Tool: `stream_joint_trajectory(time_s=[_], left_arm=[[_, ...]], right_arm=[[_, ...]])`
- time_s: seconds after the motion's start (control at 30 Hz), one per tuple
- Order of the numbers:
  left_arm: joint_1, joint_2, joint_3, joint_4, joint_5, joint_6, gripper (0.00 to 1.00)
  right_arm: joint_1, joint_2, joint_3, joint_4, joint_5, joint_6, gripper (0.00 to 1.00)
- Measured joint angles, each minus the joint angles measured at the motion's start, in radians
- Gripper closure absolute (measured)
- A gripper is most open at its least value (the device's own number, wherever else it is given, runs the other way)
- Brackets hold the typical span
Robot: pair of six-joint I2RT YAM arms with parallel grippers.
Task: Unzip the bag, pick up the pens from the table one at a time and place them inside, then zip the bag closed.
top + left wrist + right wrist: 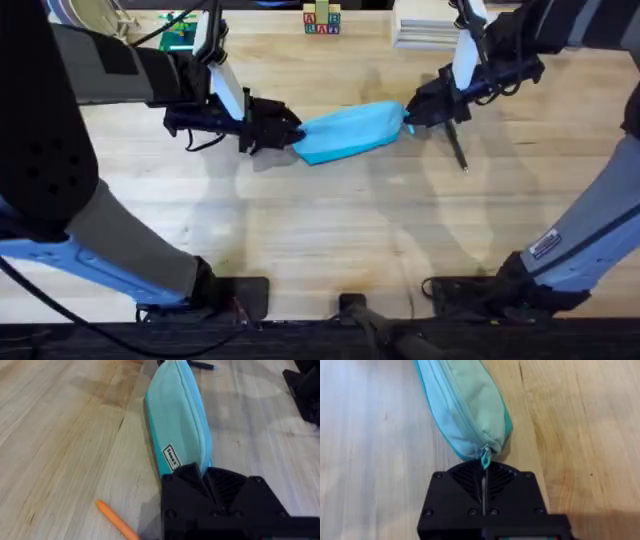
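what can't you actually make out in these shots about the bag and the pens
- Bag contents: the zipper looks closed in both wrist views, so the fabric hides the inside.
- Orange pen: the left wrist view's bottom edge and the left gripper cut off its far end.
- Dark pen: overhead, the right gripper covers its upper part.
- Label on the bag: print too small to read.

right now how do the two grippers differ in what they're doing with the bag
The left gripper clamps the fabric at one end of the bag; the right gripper is shut on the small teal pull at the opposite end. An orange pen lies by the left gripper, a dark pen by the right. Both are black, closed and low over the table.
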Motion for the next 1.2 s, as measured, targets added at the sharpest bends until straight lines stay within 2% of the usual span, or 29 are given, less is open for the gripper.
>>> stream_joint_trajectory(time_s=[0.5,1.2], left_arm=[[0.0,0.0,0.0,0.0,0.0,0.0,0.959],[0.0,0.0,0.0,0.0,-0.001,0.0,0.959]], right_arm=[[-0.012,-0.003,0.0,-0.031,-0.055,0.0,0.973],[-0.019,-0.115,0.002,-0.077,-0.056,0.0,0.973]])
